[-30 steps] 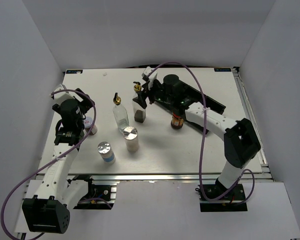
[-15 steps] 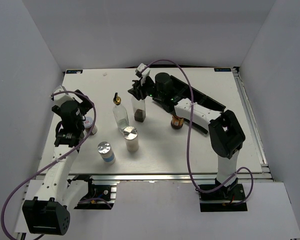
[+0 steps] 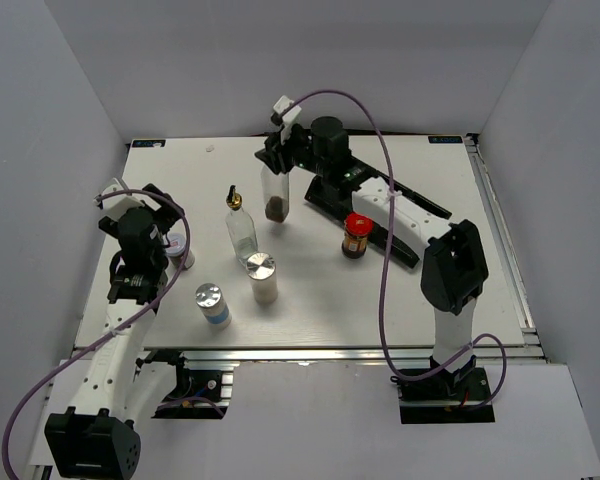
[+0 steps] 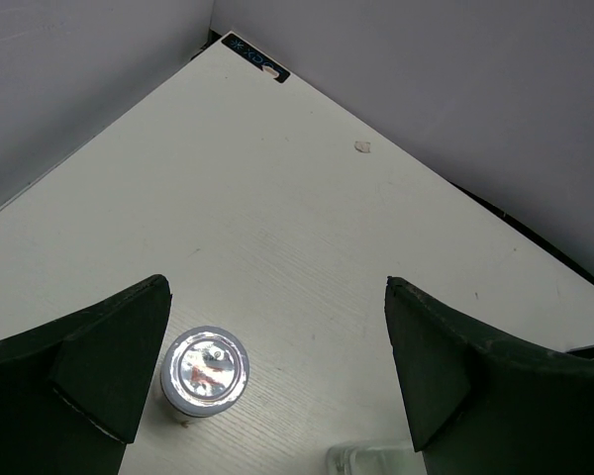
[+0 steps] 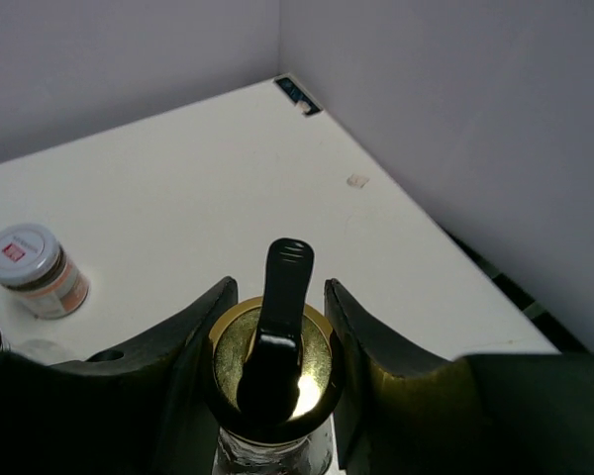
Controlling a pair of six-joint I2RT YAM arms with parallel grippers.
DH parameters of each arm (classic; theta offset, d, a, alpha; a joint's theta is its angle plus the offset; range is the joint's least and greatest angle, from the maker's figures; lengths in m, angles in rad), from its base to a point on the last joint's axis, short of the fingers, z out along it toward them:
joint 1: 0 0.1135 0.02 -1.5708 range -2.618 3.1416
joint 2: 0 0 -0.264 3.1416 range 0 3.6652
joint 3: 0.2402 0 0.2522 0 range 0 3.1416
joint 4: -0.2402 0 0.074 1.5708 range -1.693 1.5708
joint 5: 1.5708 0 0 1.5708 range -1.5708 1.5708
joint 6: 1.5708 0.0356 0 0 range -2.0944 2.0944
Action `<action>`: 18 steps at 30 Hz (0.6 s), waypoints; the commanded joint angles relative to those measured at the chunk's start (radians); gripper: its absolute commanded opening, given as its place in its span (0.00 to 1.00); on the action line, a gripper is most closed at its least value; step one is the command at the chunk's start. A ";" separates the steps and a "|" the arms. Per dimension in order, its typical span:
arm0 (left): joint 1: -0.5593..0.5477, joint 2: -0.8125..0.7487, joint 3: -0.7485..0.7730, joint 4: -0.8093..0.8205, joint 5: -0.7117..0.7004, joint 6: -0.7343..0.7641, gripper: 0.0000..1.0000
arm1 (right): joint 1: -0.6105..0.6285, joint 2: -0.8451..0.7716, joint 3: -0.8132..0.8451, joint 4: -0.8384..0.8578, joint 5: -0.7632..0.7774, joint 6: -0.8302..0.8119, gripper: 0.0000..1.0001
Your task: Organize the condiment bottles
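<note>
My right gripper (image 3: 278, 168) is shut on the gold pourer top of a tall clear glass bottle (image 3: 277, 200) with brown contents, near the back middle of the table. In the right wrist view the fingers (image 5: 361, 341) clamp both sides of its gold cap (image 5: 273, 371). A second tall bottle (image 3: 242, 232) stands left of it. The red-lidded brown jar (image 3: 356, 236) stands beside the black tray (image 3: 400, 200). Two silver-capped shakers (image 3: 262, 276) (image 3: 212, 303) stand near the front. My left gripper (image 4: 277, 317) hangs open above the small white-lidded jar (image 4: 206, 371), apart from it.
The black compartment tray runs diagonally at the back right, partly under my right arm. White walls close in the table on three sides. The small white-lidded jar (image 5: 35, 269) also shows at the left of the right wrist view.
My right gripper has shut on the bottle's gold top and carried it toward the back left. The red-lidded jar is now uncovered. The left arm has barely shifted.
</note>
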 commanded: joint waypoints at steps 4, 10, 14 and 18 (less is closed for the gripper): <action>0.004 -0.004 -0.006 0.005 -0.051 0.004 0.98 | -0.088 -0.040 0.229 0.014 -0.032 -0.013 0.00; 0.002 -0.001 -0.011 0.016 -0.048 0.001 0.98 | -0.220 -0.021 0.327 -0.027 -0.205 0.028 0.00; 0.004 0.013 -0.011 0.019 -0.056 0.005 0.98 | -0.288 -0.011 0.352 -0.056 -0.227 0.041 0.00; 0.002 0.031 -0.006 0.017 -0.062 0.008 0.98 | -0.334 -0.006 0.347 -0.067 -0.235 0.021 0.00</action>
